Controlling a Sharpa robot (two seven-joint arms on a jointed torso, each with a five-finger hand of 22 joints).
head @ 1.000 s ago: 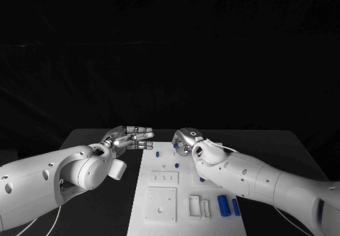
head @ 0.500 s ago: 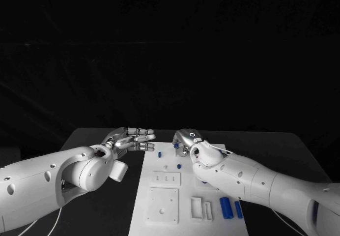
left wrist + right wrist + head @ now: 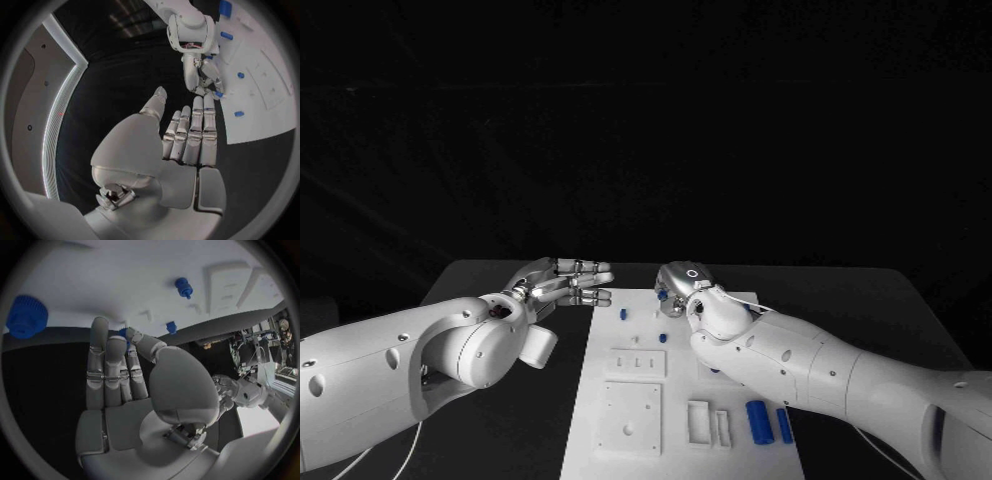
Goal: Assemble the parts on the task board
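Note:
The white task board (image 3: 678,345) lies lengthwise in the middle of the table. My right hand (image 3: 681,284) hangs over its far end with the fingers pointing down. The thumb and a finger pinch a small blue part (image 3: 124,332) at the board's surface; the left wrist view shows that part (image 3: 217,94) under the right hand (image 3: 201,75). My left hand (image 3: 568,280) hovers just off the board's far left corner, fingers (image 3: 190,131) straight and side by side, holding nothing. Small blue pegs (image 3: 625,313) (image 3: 661,338) stand on the board near the hands.
Two blue cylinders (image 3: 756,420) (image 3: 782,424) lie at the board's near right, beside white slotted blocks (image 3: 695,421). A white square plate (image 3: 629,415) sits at the near left. A blue toothed wheel (image 3: 27,316) and a blue peg (image 3: 182,288) sit on the board (image 3: 125,270).
My right arm has barely moved, its hand still at the far end. The left hand has barely moved.

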